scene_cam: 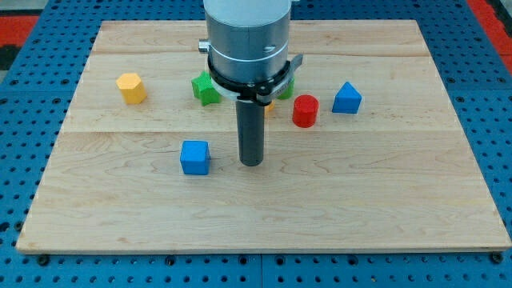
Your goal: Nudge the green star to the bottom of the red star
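Note:
The green star (206, 88) lies on the wooden board at the upper middle, just left of the arm's grey body. No red star shows; part of the board behind the arm is hidden. My tip (252, 163) rests on the board below and to the right of the green star, apart from it, and just right of the blue cube (194, 157). A sliver of another green block (286, 85) and a bit of an orange block (269, 104) peek out from behind the arm.
A yellow hexagonal block (131, 87) lies at the upper left. A red cylinder (305, 110) and a blue triangular block (346, 98) lie to the right of the arm. The board (384, 200) sits on a blue pegboard surface.

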